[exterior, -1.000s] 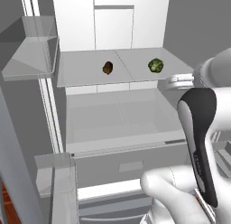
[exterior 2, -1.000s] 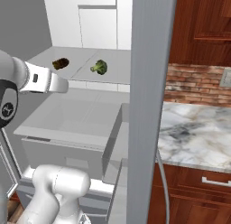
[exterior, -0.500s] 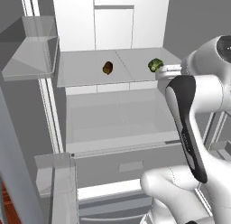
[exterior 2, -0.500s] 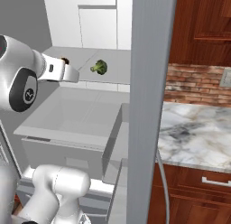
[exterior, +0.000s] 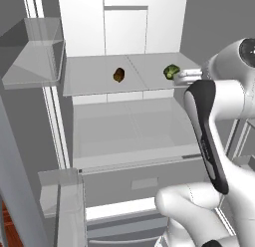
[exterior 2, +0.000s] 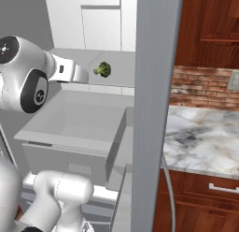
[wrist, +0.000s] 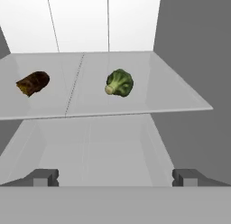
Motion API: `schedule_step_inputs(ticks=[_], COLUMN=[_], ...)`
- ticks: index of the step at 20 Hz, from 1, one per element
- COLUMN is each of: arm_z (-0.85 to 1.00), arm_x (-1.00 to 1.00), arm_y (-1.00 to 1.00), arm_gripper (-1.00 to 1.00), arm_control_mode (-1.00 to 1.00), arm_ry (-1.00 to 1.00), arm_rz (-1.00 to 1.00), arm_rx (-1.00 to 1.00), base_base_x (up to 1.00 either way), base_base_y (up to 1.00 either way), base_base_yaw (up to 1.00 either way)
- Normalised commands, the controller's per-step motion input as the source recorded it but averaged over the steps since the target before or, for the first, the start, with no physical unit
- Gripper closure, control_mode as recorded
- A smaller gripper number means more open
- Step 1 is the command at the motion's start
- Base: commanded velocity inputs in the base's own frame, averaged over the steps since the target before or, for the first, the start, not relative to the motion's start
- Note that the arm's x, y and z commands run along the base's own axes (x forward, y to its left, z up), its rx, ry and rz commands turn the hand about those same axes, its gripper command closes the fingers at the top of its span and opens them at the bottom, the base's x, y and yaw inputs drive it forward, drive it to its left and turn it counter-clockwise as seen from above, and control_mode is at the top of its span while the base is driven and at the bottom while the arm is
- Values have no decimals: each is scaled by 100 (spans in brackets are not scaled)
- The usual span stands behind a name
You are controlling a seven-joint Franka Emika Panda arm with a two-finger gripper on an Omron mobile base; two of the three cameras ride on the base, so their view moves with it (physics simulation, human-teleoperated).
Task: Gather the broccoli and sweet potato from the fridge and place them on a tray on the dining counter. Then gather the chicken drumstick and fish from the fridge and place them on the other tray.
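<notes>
Base views flank the fridge shelf (exterior: pixel 124 76); hand view faces it closely.

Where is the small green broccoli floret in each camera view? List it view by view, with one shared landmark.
Left base view: green broccoli floret, right part of the glass fridge shelf.
Right base view: upper centre, just beyond the arm's tip.
Hand view: centre, ahead of the open gripper.
Shared landmark: the glass fridge shelf under it.
</notes>
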Motion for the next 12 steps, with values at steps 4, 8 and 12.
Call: schedule_step_inputs(ticks=[4,8,12], arm_z=[0,0,0], arm_x=[35,59,46], arm_y=[-5,0,-7], arm_gripper=[-100,-100,-100], arm_control_mode=[-100,-100,-100], arm_ry=[1,1,1], arm_rz=[-4,-5,-3], arm_rx=[0,0,0], base_base_x=[0,0,0], base_base_y=[0,0,0], base_base_yaw=[0,0,0])
